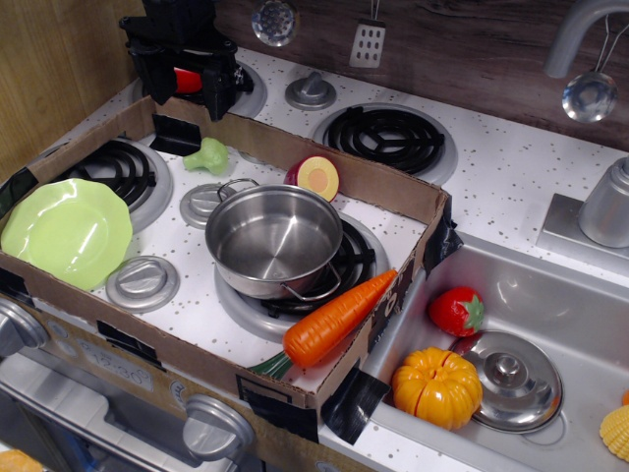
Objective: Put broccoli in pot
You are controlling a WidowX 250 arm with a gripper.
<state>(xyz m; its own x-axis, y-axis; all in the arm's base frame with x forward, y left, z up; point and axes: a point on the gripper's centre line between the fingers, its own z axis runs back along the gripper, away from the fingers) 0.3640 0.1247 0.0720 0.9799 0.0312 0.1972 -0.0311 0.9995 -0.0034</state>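
Toy-kitchen stovetop, speckled white, carries a shallow cardboard tray [388, 187] with no readable lettering anywhere. Inside it, the small light-green plastic broccoli [207, 155] lies near the far wall, just beyond the round shiny steel pot [274, 239], which sits empty beside a long orange carrot [336, 317]. Behind the tray hangs the black gripper [184, 79], fingers spread.

The broccoli [207, 154] lies behind-left of the pot [274, 239], with the carrot [335, 317] before-right.
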